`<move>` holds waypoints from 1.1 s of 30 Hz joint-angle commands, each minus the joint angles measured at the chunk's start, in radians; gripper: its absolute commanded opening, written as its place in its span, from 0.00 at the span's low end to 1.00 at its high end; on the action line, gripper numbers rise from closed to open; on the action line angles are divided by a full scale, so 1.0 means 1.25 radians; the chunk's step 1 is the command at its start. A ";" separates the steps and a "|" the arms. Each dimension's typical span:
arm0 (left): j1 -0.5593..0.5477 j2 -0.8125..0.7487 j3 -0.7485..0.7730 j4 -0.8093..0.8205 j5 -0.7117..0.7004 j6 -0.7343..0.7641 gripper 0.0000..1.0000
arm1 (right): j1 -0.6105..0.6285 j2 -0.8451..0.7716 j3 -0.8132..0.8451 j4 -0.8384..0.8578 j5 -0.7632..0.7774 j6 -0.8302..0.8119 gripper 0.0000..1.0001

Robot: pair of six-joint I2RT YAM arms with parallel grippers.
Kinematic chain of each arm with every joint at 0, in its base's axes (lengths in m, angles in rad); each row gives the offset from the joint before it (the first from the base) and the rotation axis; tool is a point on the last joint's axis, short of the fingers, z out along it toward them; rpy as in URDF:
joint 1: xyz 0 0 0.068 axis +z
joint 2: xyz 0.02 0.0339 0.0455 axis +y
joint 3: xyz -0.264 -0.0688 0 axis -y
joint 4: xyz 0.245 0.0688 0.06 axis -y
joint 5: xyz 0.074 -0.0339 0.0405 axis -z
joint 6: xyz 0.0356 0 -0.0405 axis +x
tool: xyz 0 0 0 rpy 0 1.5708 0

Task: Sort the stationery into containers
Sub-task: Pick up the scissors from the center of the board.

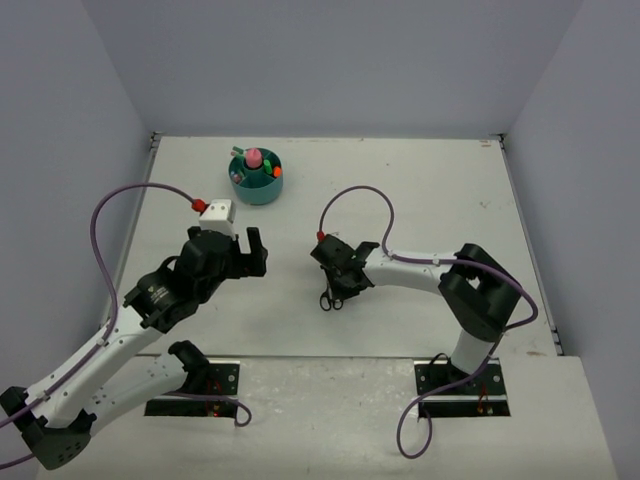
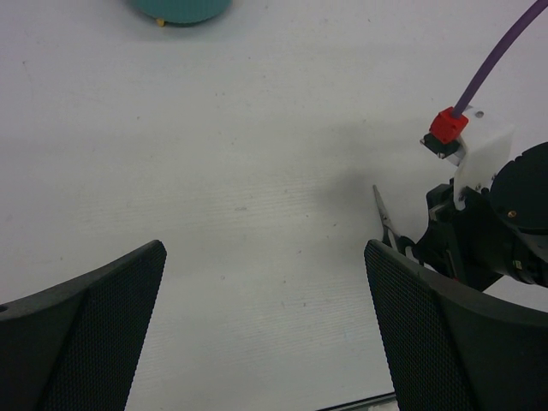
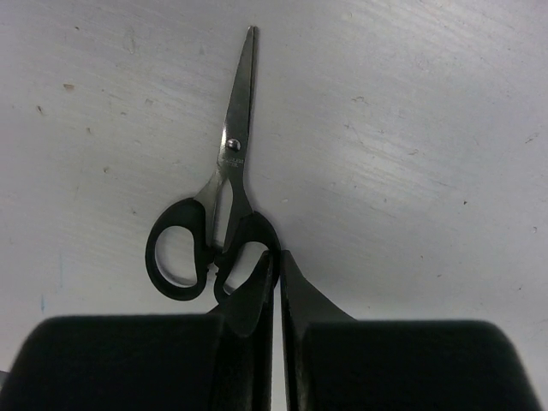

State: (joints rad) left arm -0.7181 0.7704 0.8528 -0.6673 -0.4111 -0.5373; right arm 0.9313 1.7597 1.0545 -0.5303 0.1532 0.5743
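The black-handled scissors (image 3: 224, 205) lie closed on the white table, blades pointing away from my right wrist camera. They also show in the top view (image 1: 329, 298) and the left wrist view (image 2: 382, 211). My right gripper (image 3: 276, 255) is shut on the rim of the scissors' right handle loop, low at the table (image 1: 338, 280). My left gripper (image 2: 264, 257) is open and empty, held above bare table left of the scissors (image 1: 251, 250). The round teal organiser (image 1: 256, 177) stands at the back left, holding a pink tube and orange- and green-capped items; its edge shows in the left wrist view (image 2: 180, 8).
Grey walls enclose the table on three sides. Purple cables loop from both arms over the table (image 1: 360, 192). The right arm's wrist with its red connector (image 2: 447, 127) shows at the right of the left wrist view.
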 commanded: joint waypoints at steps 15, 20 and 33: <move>0.003 -0.004 -0.186 0.555 0.533 -0.214 1.00 | 0.138 -0.372 -0.101 0.185 0.124 -0.023 0.00; 0.002 0.011 -0.193 0.590 0.524 -0.208 0.86 | 0.182 -0.440 -0.105 0.220 0.142 -0.039 0.00; 0.002 0.016 -0.191 0.582 0.508 -0.221 0.48 | 0.221 -0.512 -0.102 0.248 0.173 -0.053 0.00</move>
State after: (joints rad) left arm -0.7158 0.7929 0.6083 0.0008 0.2096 -0.8030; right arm 1.1865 1.1343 0.9241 -0.2736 0.3297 0.5252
